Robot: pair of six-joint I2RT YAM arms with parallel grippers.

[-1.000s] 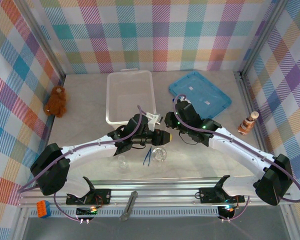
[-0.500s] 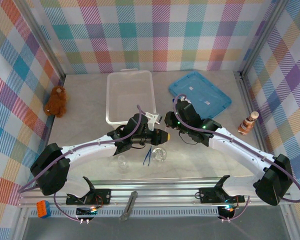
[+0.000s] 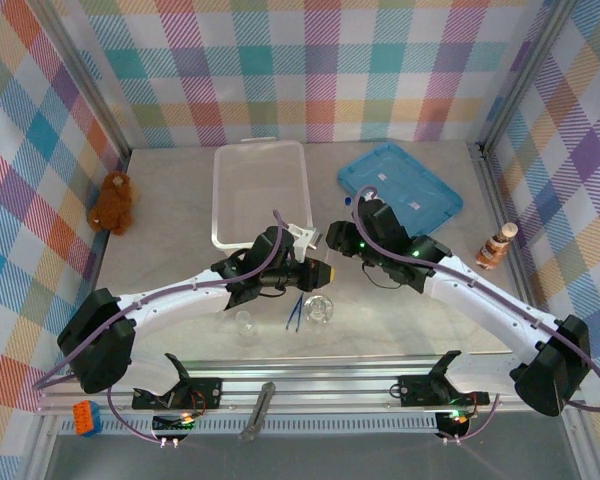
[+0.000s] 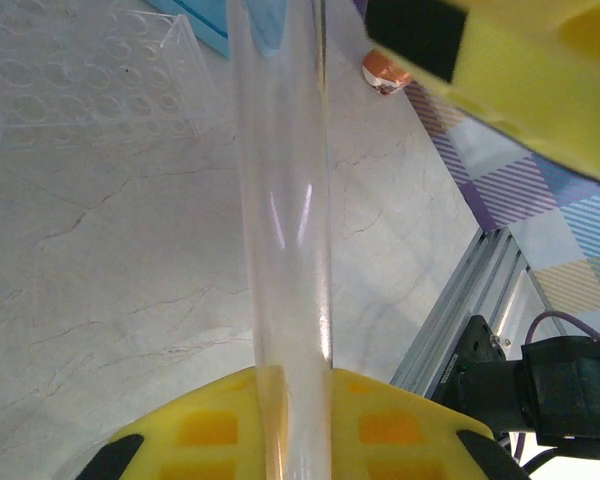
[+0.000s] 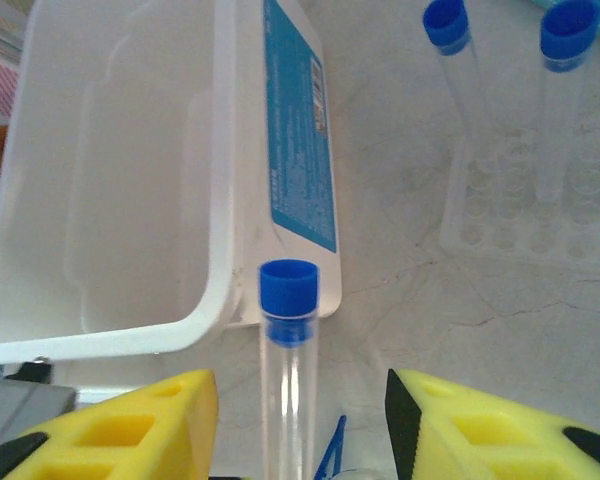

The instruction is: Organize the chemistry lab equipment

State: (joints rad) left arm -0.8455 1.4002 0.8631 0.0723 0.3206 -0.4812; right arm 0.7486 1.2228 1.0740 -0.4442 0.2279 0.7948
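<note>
Clamping a tube (image 4: 285,200), the left gripper (image 4: 292,385) hangs over the middle of the surface (image 3: 180,240); the right gripper (image 5: 300,400) is open astride the tube's blue cap (image 5: 288,287).

Right gripper (image 5: 300,395) down at the bottom edge, yellow fingers (image 5: 130,430) spread wide. Smack between them, touching neither: a thin clear tube with a blue cap (image 5: 288,330), cap end pointing up the frame. Behind it, the corner of a white translucent plastic bin (image 5: 110,200) with a blue label on its side wall. Up top right, a clear plastic tube rack (image 5: 520,220) on the pale marbled tabletop (image 5: 400,290), holding a pair of blue-capped tubes (image 5: 450,45). Dark-blue tweezers tip (image 5: 332,450) poking in beside the tube's lower end.
</note>
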